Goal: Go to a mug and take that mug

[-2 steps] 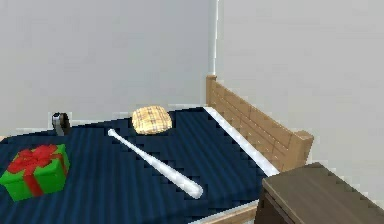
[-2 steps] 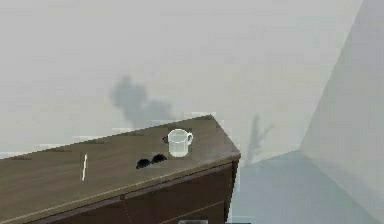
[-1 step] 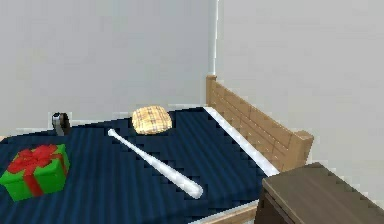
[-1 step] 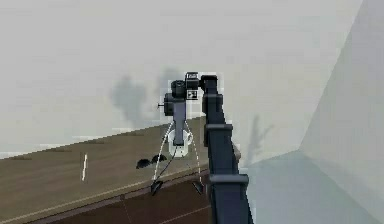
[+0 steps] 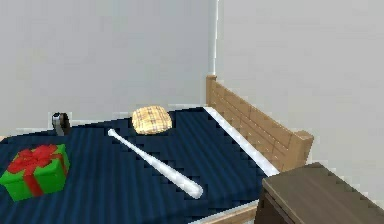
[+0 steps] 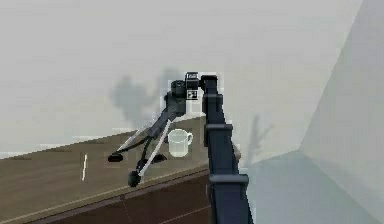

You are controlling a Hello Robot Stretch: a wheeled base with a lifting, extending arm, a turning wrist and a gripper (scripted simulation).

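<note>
A pale, see-through mug [image 6: 180, 142] stands on a brown wooden dresser top [image 6: 45, 178] near its right end, in the arm side view. The dark arm [image 6: 222, 150] rises from the bottom edge just right of the mug. From its top the gripper [image 6: 124, 168] reaches down and to the left, its thin fingers [image 6: 150, 135] passing just left of the mug and ending near the dresser's front edge. With the mug on the surface right by the fingers, the gripper holds nothing.
A thin white stick [image 6: 84, 167] lies on the dresser left of the gripper. The forward view has a bed [image 5: 215, 150] with a dark blue cover bearing a white bat [image 5: 155, 163], a green gift box [image 5: 35, 170] and a tan cushion [image 5: 152, 120]. A dark wooden cabinet [image 5: 320, 200] is at bottom right.
</note>
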